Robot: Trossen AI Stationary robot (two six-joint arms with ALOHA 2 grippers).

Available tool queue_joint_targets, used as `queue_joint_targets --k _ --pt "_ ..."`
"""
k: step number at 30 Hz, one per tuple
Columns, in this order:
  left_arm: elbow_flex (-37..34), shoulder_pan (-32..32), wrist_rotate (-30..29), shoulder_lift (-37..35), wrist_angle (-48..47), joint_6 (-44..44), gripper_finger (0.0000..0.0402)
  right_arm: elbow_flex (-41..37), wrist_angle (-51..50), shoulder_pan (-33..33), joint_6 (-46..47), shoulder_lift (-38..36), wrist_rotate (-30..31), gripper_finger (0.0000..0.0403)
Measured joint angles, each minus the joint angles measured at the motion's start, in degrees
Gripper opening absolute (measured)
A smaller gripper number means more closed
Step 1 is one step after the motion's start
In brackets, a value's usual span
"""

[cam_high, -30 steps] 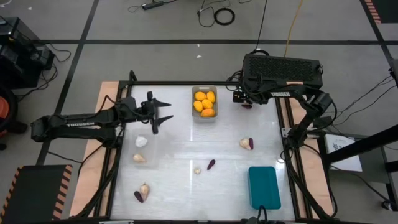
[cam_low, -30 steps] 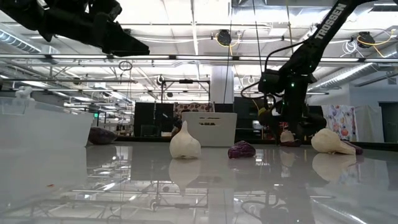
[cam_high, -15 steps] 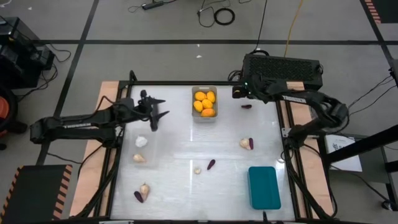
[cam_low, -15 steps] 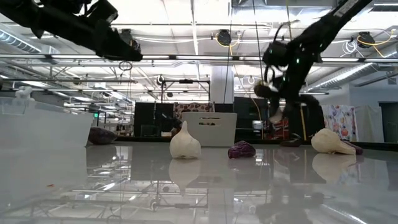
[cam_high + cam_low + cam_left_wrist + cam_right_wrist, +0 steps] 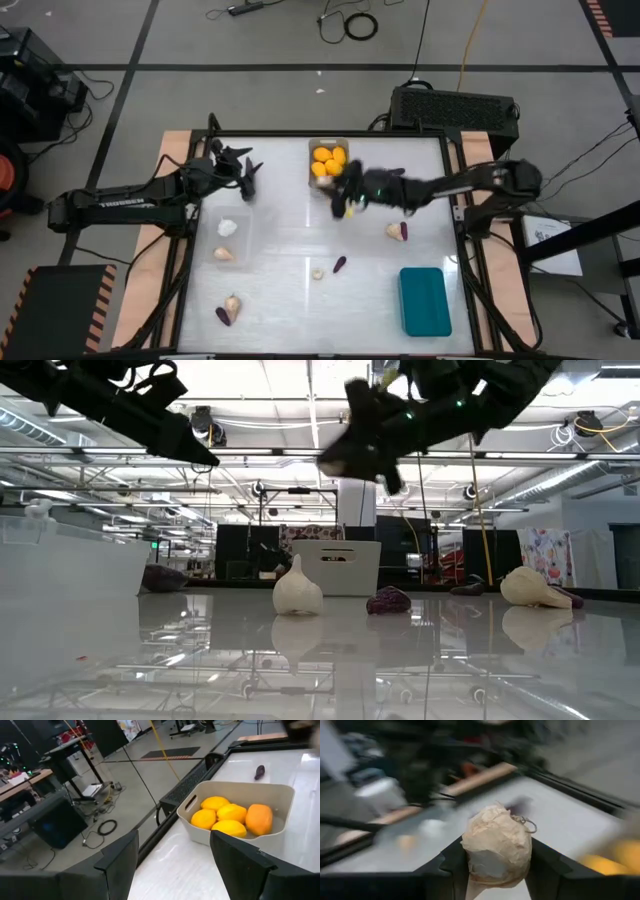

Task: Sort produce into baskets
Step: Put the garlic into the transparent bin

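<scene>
Just beside the grey basket point(image 5: 329, 165) of yellow fruit point(image 5: 230, 816), the right gripper point(image 5: 349, 196) is clamped on a garlic bulb point(image 5: 496, 846), carried high, probably toward its own bin. Left gripper point(image 5: 243, 172) hangs spread, empty, well off that basket.

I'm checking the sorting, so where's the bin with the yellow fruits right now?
In the high view the grey bin sits at the table's far edge near the middle, holding the yellow-orange fruits. The right tool, gripping a garlic bulb, is just in front of it.
</scene>
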Motion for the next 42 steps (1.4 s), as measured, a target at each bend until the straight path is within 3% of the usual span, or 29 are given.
queue_joint_targets --k 4,9,14,22,28,32,42 --pt "0.00 0.04 -0.01 0.01 0.68 0.00 0.0253 0.34 16.07 5.28 -6.92 9.62 -0.02 0.0146" --pt "0.02 0.02 -0.70 0.02 1.47 -0.07 0.0253 10.03 19.88 8.78 -15.24 21.11 -0.89 0.0146" --pt "0.02 0.04 -3.18 0.02 1.37 -0.11 0.0253 26.63 12.10 9.78 -23.00 31.81 -9.16 0.0146" --pt "0.02 0.02 -5.62 0.02 1.34 -0.08 0.0253 54.21 -3.80 9.12 -26.05 47.04 -12.18 0.0146" --pt "0.02 0.04 -7.61 0.02 1.30 -0.13 0.0253 70.30 -11.25 9.17 -27.76 55.76 -16.79 0.0147" --pt "0.02 0.04 -7.56 0.07 1.09 -0.13 0.0253 74.77 -16.88 8.99 -27.57 58.14 -17.96 0.0166" --pt "0.02 0.04 -7.43 0.07 0.81 -0.07 0.0253 75.12 -16.87 8.14 -26.89 57.95 -17.86 0.0274"
